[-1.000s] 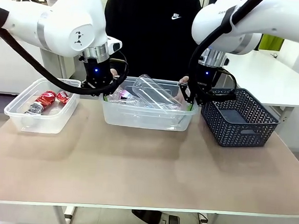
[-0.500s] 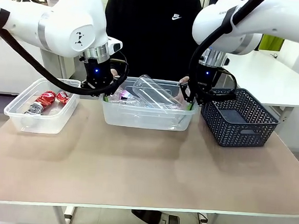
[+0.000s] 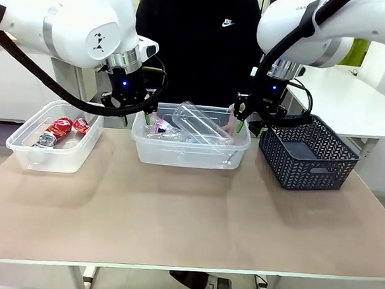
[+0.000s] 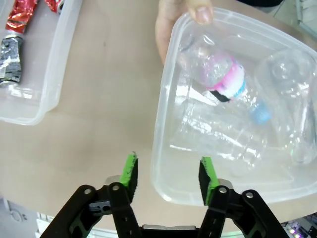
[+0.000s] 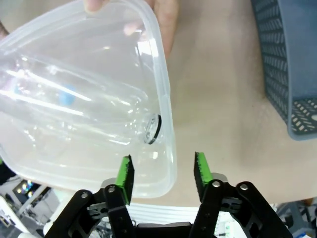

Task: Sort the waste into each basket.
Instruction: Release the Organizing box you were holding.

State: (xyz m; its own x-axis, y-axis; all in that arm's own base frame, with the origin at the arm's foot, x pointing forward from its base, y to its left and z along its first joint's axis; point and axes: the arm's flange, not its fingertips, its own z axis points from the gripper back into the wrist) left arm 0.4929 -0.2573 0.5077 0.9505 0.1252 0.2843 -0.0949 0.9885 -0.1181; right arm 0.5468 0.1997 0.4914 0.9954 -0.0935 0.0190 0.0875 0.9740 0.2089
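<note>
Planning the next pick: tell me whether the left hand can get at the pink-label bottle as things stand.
Probably yes. The left hand is open, straddling the near rim of the middle tub. The pink-label bottle lies uncovered inside, nothing over it. A person's hand grips the far rim, off the direct path.

We see glossy clear plastic tubs (image 3: pixel 190 152) and bottles (image 4: pixel 218 79) — crinkled metallic cans (image 3: pixel 60 126) — matt beige surface (image 3: pixel 187 217).

I saw my right gripper (image 5: pixel 161 177) open, its pads straddling the clear tub's rim (image 5: pixel 167 144); clear bottles (image 5: pixel 74 109) lay inside, a dark lattice basket (image 5: pixel 290 64) beside.
</note>
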